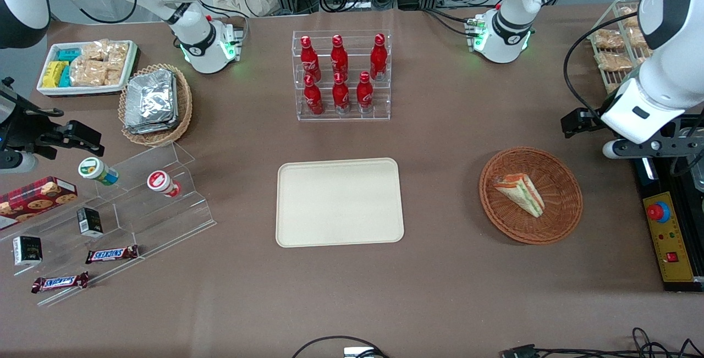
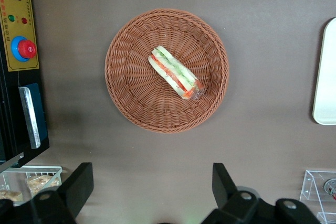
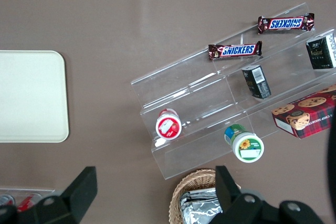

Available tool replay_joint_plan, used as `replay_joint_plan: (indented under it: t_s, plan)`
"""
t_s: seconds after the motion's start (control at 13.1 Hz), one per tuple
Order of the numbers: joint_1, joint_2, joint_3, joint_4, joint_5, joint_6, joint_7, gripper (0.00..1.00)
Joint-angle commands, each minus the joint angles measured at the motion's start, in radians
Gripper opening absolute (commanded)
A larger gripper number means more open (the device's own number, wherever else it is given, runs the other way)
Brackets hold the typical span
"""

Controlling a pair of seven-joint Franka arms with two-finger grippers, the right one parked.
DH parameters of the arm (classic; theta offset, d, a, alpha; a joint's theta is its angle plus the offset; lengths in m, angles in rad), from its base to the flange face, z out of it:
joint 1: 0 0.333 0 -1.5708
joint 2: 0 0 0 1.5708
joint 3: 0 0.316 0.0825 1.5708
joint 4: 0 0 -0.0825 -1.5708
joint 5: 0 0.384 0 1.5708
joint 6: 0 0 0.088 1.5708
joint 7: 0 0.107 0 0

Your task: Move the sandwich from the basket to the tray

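The sandwich (image 1: 518,194) (image 2: 175,73), a white-bread wedge with red and green filling, lies in the round reddish-brown basket (image 1: 566,220) (image 2: 126,98). My left gripper (image 1: 627,130) (image 2: 152,187) hangs above the table beside the basket, farther from the front camera than it and toward the working arm's end. It is open wide with nothing between its fingers. The cream tray (image 1: 339,202) (image 2: 326,77) lies flat at the table's middle, bare, well apart from the basket.
A black and yellow control box (image 1: 668,237) (image 2: 21,24) with a red button sits next to the basket at the table's edge. A clear rack of red bottles (image 1: 342,75) stands farther back than the tray. A wire rack of snack bags (image 1: 616,50) stands near my arm.
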Motion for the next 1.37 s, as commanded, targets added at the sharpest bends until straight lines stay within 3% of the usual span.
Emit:
replay_joint_plan:
  t_s: [0.0, 0.69, 0.84, 1.07, 1.3]
  plan:
    - [-0.002, 0.006, 0.003, 0.016, -0.021, 0.000, 0.010, 1.00]
    - [0.006, 0.009, 0.011, 0.019, -0.022, -0.008, -0.016, 1.00]
    - [0.024, 0.021, 0.011, 0.017, -0.030, -0.008, -0.118, 1.00]
    - [0.058, 0.063, 0.011, 0.014, -0.097, -0.007, -0.336, 1.00]
    - [0.066, 0.145, 0.011, 0.014, -0.104, 0.001, -0.428, 0.99]
